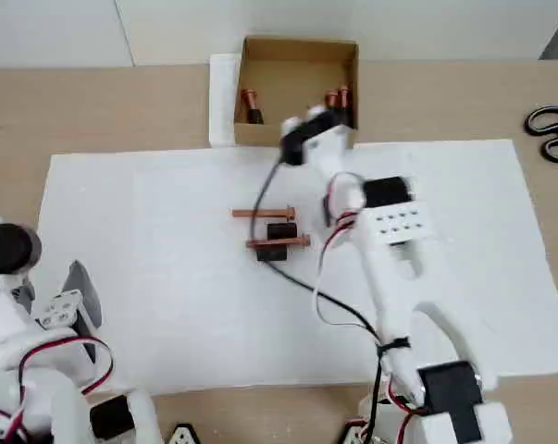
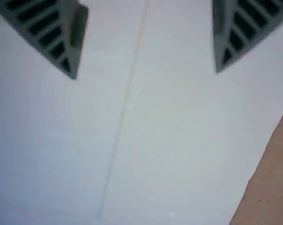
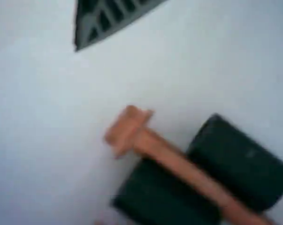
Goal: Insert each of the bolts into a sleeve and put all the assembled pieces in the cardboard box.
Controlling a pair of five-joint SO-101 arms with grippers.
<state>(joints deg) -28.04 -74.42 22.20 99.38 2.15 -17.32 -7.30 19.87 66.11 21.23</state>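
Copper-coloured bolts (image 1: pixel 262 213), two of them, are lying loose in the middle of the white paper (image 1: pixel 149 277), both crosswise and one just beyond the other. Two black sleeves (image 1: pixel 280 229) are sitting right against them, one between the pair and one just on the near side. In the right wrist view a bolt (image 3: pixel 179 164) is resting across both sleeves (image 3: pixel 240 164), touching each. The right gripper (image 1: pixel 302 139) is hanging at the far end of its arm, just at the near wall of the cardboard box (image 1: pixel 302 55), and how wide it is set I cannot tell. Inside that box, one assembled piece is standing by the left wall, with more by the right wall. Down at the near left corner the left gripper (image 2: pixel 146 72) is hovering over bare paper, spread wide and gripping nothing. Scissors (image 1: pixel 551 129) are lying on the wooden table (image 1: pixel 93 102) at the far right, off the paper.
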